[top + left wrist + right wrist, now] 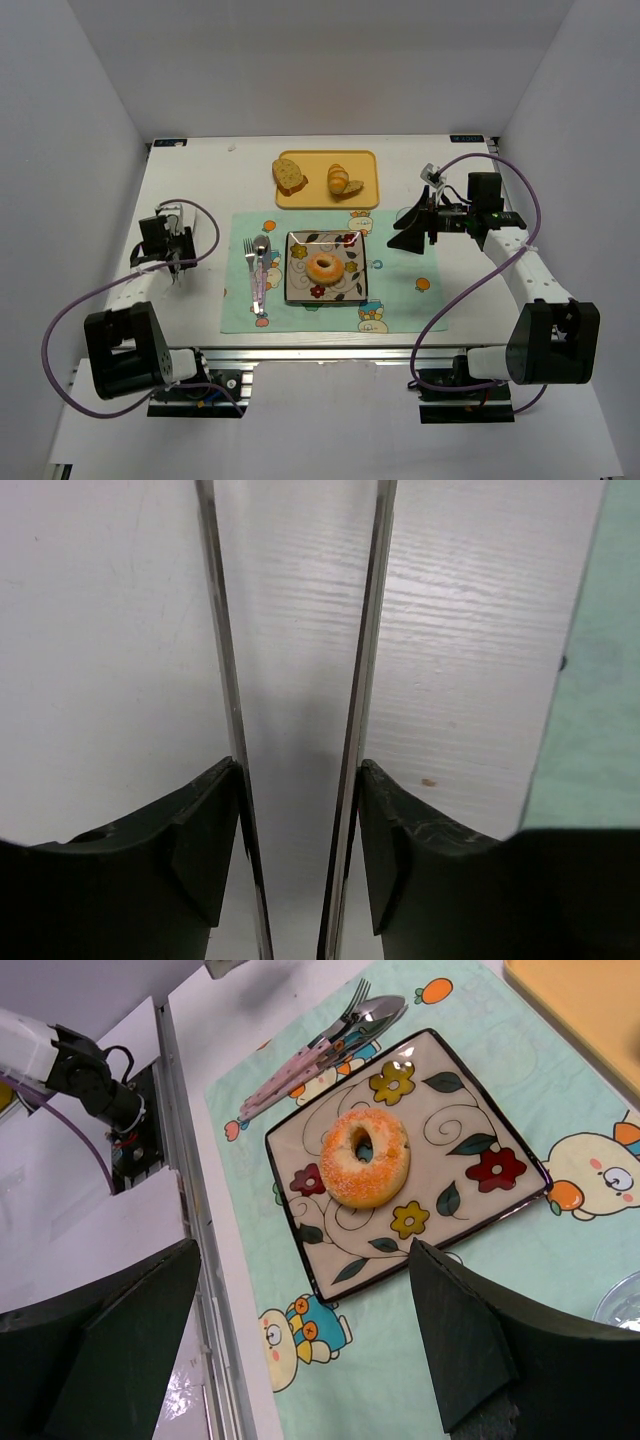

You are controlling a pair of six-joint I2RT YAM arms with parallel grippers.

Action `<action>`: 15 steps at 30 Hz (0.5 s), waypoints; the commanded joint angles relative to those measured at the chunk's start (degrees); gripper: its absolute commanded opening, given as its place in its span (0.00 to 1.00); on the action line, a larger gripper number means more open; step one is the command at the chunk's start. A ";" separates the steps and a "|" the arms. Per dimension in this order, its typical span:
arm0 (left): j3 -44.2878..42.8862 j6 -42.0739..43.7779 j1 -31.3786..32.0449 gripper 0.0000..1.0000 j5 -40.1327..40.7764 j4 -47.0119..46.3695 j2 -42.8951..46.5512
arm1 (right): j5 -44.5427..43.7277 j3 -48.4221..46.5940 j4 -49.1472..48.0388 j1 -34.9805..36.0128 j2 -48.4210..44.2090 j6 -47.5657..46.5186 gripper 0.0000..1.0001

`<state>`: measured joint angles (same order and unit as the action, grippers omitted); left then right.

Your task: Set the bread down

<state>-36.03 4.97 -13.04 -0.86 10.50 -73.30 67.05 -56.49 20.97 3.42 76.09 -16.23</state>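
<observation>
Both sets of jaws are spread, but only the right is empty: the left gripper (175, 258) stands partly apart, with the two long metal arms of a pair of tongs between its fingers, over bare white surface (110, 630), and the right gripper (305, 1250) gapes wide. The bread (372, 1182) lies flat near the middle of the flowered plate (440, 1110) on the mat (560, 1260), hole facing up. It is a round ring with no clear long axis.

Only the right wrist view shows its grainy orange crust, with the fork (345, 1015) and spoon (378, 1010) beside the plate. Only the top view shows the whole tray (315, 197), which carries a slice (289, 175) and a croissant (340, 180). A tag (466, 138) at the surface's far right corner is too small to read.
</observation>
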 commanded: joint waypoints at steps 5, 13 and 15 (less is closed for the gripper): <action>0.17 4.35 -1.29 0.66 -2.03 -2.68 -3.43 | 0.54 -2.31 0.74 -0.17 -0.51 -1.35 0.89; -0.36 3.73 -1.29 0.79 -0.90 -1.01 -3.52 | 0.63 -2.57 0.91 -0.26 -0.51 -1.61 0.89; -0.44 2.85 -1.29 0.83 1.81 -0.22 -2.65 | 0.63 -2.66 1.00 -0.26 -0.42 -1.61 0.89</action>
<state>-35.70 8.32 -14.09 -1.39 9.98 -77.95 67.05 -56.49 21.15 3.42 76.09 -16.95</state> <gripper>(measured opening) 0.815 0.895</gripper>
